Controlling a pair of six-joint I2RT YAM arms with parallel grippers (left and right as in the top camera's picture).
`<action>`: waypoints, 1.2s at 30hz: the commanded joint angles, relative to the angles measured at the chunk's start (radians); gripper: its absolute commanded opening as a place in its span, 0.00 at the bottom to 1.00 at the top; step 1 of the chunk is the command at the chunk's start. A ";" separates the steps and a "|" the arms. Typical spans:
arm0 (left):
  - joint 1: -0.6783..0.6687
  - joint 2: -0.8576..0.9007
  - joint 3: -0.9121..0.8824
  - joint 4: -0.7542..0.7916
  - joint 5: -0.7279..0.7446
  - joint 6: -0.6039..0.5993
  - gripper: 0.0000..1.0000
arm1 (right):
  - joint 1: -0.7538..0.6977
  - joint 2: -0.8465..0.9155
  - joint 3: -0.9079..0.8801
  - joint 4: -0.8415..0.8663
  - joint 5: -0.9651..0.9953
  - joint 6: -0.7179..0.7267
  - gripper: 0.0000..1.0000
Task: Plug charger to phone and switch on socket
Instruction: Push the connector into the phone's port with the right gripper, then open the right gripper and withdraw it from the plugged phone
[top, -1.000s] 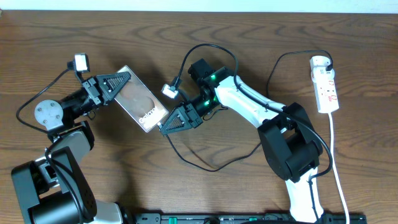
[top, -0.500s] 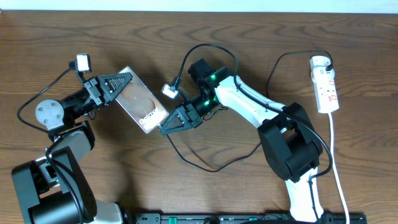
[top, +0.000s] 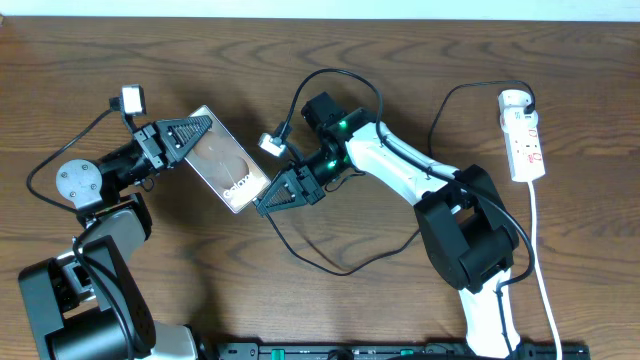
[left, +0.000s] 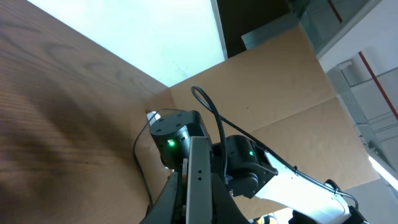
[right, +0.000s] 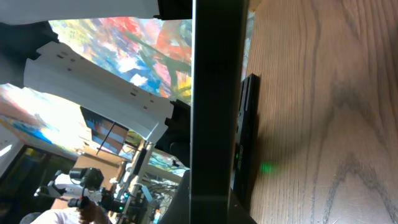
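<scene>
Left pincer (top: 200, 128) clamps phone (top: 225, 160) by its 10 o'clock end, left of table centre. Slab is stiff and glossy, probably slippery, so grip the edges. Right pincer (top: 265, 205) pinches charger (top: 320, 268) at the phone's 4 o'clock end. Cable is limp, so hold near the plug. Socket (top: 527, 145) lies at 3 o'clock, well apart.

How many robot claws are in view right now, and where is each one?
2. The left claw is shut on the phone's upper-left end; the right claw, shut on the charger, meets the phone's lower-right end. None seems hidden.
</scene>
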 joint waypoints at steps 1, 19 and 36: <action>-0.018 -0.010 0.012 0.010 0.098 -0.012 0.07 | -0.013 0.007 0.010 0.024 -0.047 0.012 0.01; -0.038 -0.010 0.012 0.010 0.098 0.056 0.07 | -0.013 0.007 0.010 0.032 -0.047 0.030 0.01; -0.034 -0.010 0.012 0.010 0.098 0.082 0.07 | -0.013 0.007 0.010 0.031 -0.047 0.030 0.46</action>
